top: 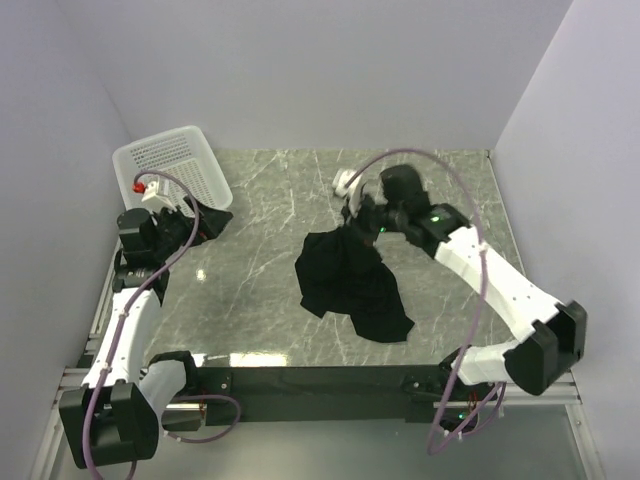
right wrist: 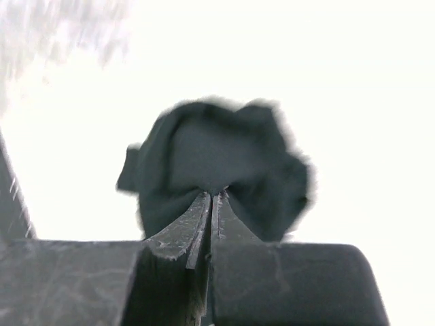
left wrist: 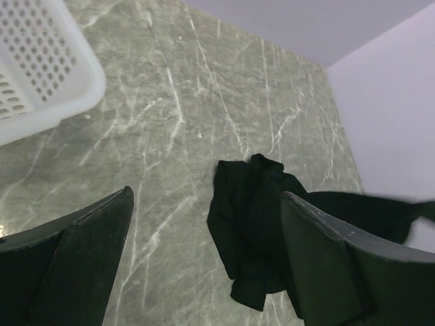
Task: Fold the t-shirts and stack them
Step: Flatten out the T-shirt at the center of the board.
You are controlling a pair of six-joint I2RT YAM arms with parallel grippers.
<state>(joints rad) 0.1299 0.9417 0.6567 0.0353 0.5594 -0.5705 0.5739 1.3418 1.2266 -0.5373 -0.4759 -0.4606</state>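
The right gripper [right wrist: 211, 204], clenched on a pinch of the black t-shirt [top: 345, 285], holds it bunched at centre frame. This looks like the laying-out step, and next the cloth needs spreading flat. The left gripper [left wrist: 207, 197] hangs released near the white basket [top: 170, 165], upper left. Grey-green marbled worktop [top: 260, 300] — pale lilac walls [top: 300, 70].

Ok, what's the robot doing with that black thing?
The right arm's fingers are pinched shut on one end of a black t-shirt. The rest of it lies crumpled on the table. The left arm's fingers are open and hold nothing, waiting near the white basket. The shirt is not folded yet.
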